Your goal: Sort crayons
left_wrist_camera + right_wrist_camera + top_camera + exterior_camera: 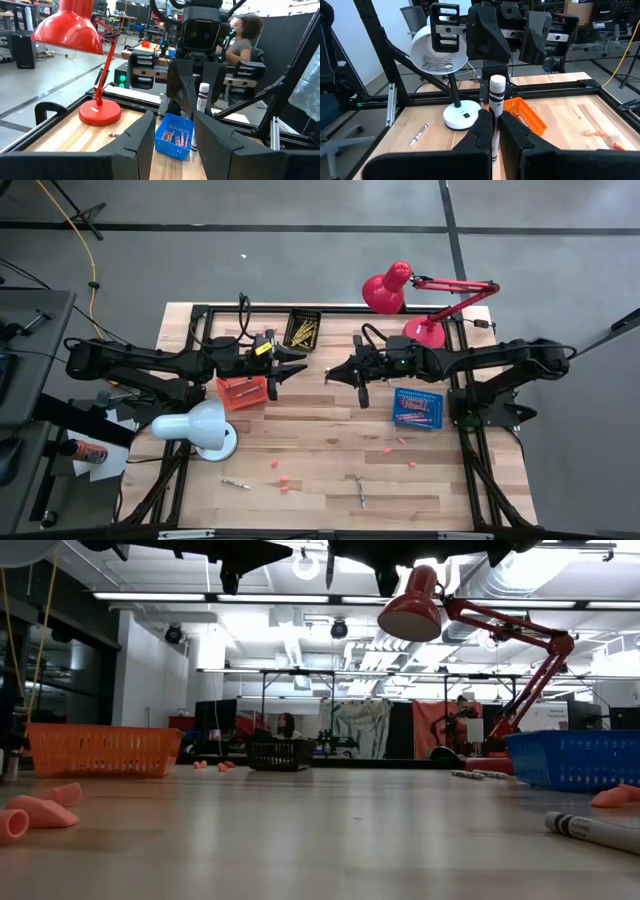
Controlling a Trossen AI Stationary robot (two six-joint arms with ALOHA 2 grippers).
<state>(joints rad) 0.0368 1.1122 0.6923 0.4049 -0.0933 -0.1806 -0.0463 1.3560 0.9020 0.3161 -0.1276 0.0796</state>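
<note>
My right gripper [496, 116] hangs level above the middle of the table [330, 440], shut on a white-wrapped crayon [496, 92] with a dark band. My left gripper [173, 120] faces it from the table's left, open, with nothing between its fingers. In the left wrist view the held crayon [202, 97] shows upright in the opposite gripper. Two loose crayons [235, 483] [360, 490] lie flat near the table's front edge. Yellow crayons lie in a black basket [303, 328] at the far edge, reddish ones in a blue basket [417, 407]. My right gripper pinches the crayon's middle between its two fingers. The fingers come level from the table's right and lie across the crayon. It stands upright in the hold, its upper end sticking up above the fingers, lifted clear of the table.
An orange basket [240, 392] sits under the left arm. A white lamp [200, 427] stands at the front left, a red lamp [400, 290] at the far right. Small pink chips [283, 480] are scattered over the front half. A person sits beyond the table [242, 42].
</note>
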